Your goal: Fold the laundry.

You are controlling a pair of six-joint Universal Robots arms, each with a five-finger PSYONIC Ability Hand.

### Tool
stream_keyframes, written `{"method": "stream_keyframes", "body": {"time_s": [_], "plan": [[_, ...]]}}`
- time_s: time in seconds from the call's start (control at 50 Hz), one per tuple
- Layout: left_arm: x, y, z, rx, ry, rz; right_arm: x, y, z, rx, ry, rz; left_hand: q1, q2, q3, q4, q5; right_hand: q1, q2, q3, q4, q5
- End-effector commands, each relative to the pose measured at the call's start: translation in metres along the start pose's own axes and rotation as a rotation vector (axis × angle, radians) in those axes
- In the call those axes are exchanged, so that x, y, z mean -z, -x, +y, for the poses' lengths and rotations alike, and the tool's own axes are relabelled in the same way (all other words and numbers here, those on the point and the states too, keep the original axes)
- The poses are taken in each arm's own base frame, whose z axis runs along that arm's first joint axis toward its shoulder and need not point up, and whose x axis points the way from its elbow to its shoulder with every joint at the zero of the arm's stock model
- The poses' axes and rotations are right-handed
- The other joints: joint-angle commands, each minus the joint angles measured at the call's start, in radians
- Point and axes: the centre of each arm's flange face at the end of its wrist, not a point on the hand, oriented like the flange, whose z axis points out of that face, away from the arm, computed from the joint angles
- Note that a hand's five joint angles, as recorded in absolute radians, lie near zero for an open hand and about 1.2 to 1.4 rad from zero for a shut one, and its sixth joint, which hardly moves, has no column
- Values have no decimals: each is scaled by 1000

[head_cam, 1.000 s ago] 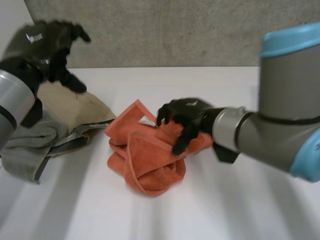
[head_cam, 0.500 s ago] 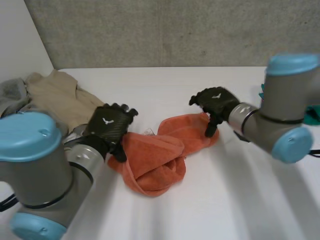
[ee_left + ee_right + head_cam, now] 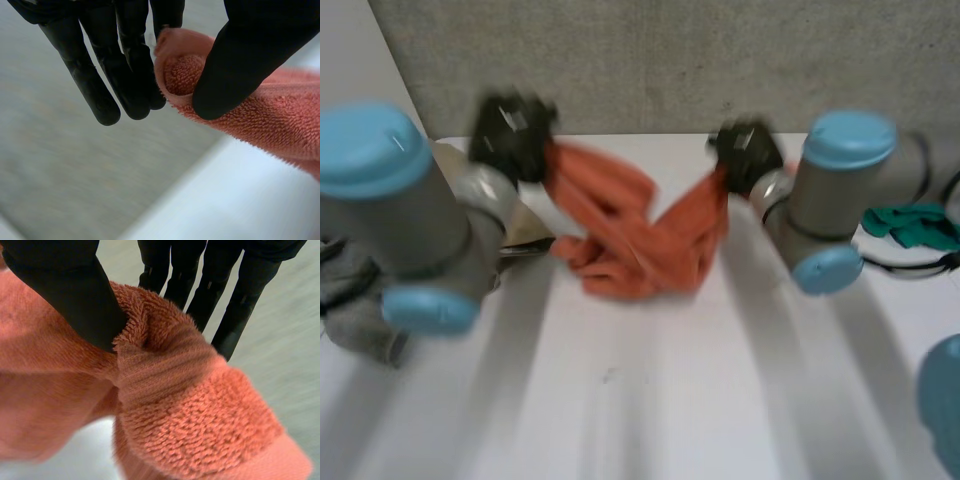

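An orange towel (image 3: 635, 235) hangs between my two hands above the white table (image 3: 650, 400), its middle sagging in a twisted bunch onto the surface. My left hand (image 3: 510, 135) holds one end up at the back left; in the left wrist view its thumb (image 3: 245, 55) pinches the towel's corner (image 3: 182, 75) against the fingers (image 3: 130, 65). My right hand (image 3: 745, 150) holds the other end at the back right; in the right wrist view its thumb (image 3: 75, 295) presses the towel's edge (image 3: 165, 370) against the fingers (image 3: 210, 285).
A beige cloth (image 3: 520, 220) and a grey cloth (image 3: 355, 310) lie at the table's left, partly behind my left arm. A green cloth (image 3: 915, 225) lies at the far right. A grey wall (image 3: 670, 60) backs the table.
Both hands closed on the orange towel's ends and lifted them up and apart toward the back. The towel went from a heap on the table to hanging stretched between them.
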Motion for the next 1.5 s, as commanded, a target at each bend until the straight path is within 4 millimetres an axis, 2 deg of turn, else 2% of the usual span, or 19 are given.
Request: {"method": "stream_keyframes", "body": {"time_s": [0.02, 0.08, 0.14, 0.22, 0.32, 0.4, 0.46, 0.54, 0.64, 0.76, 0.88, 0.94, 0.96, 1.0, 1.04, 1.16, 1.3, 1.4, 1.5], "plan": [[-22, 58, -58, 89, -175, -216, 8, -59, -88, -12, -365, 213, 244, 203, 208, 198, 261, 340, 240, 221, 203, 279], [-13, 61, -53, 141, -154, -208, 18, -70, -100, 9, -428, 223, 244, 203, 208, 198, 261, 340, 240, 221, 203, 279], [-4, 56, -39, 166, -106, -173, 25, -73, -96, 22, -417, 191, 244, 203, 208, 198, 261, 340, 240, 221, 203, 279], [21, 37, -6, 186, 8, -82, 37, -65, -67, 22, -289, 85, 244, 203, 208, 198, 261, 340, 240, 221, 203, 279], [70, 11, 48, 175, 231, 20, 65, -47, -4, 7, 26, -89, 244, 203, 208, 198, 261, 340, 240, 221, 203, 279], [102, 0, 77, 164, 361, 64, 86, -35, 38, -3, 239, -179, 244, 203, 208, 198, 261, 340, 240, 221, 203, 279], [120, -6, 89, 156, 426, 91, 96, -31, 60, 4, 353, -222, 244, 203, 208, 198, 261, 340, 240, 221, 203, 279], [134, -6, 86, 151, 458, 106, 100, -34, 65, -6, 402, -224, 244, 203, 208, 198, 261, 340, 240, 221, 203, 279], [142, 6, 59, 161, 411, 92, 107, -40, 45, -46, 408, -213, 244, 203, 208, 198, 261, 340, 240, 221, 203, 279], [159, 20, 22, 169, 331, 103, 124, -56, 2, -23, 412, -220, 244, 203, 208, 198, 261, 340, 240, 221, 203, 279], [180, 12, 23, 169, 374, 204, 132, -63, -23, 47, 378, -233, 244, 203, 208, 198, 261, 340, 240, 221, 203, 279], [192, 2, 35, 155, 442, 274, 129, -62, -24, 75, 366, -244, -101, -141, -136, -146, -84, 340, 240, 221, 203, 279], [197, -3, 44, 134, 491, 312, 128, -62, -24, 75, 363, -242, -527, -567, -562, -572, -510, 340, 240, 221, 203, 279], [201, -8, 50, 106, 535, 348, 124, -57, -26, 73, 342, -241, -908, -948, -943, -954, -891, 340, 240, 221, 203, 279], [202, -11, 55, 54, 572, 374, 122, -53, -31, 60, 313, -238, -978, -1018, -1013, -1024, -961, 340, 240, 221, 203, 279], [167, 7, 48, 27, 519, 244, 123, -50, -59, 23, 181, -224, -978, -1018, -1013, -1024, -961, 340, 240, 221, 203, 279], [98, 30, 35, 117, 286, 82, 142, -52, -131, -35, -116, -240, -978, -1018, -1013, -1024, -961, 340, 240, 221, 203, 279], [65, 15, 51, 168, 266, 142, 165, -52, -183, -104, -306, -282, -978, -1018, -1013, -1024, -961, 340, 240, 221, 203, 279], [58, -9, 72, 189, 334, 220, 179, -56, -209, -166, -397, -301, -978, -1018, -1013, -1024, -961, 340, 240, 221, 203, 279]]}}
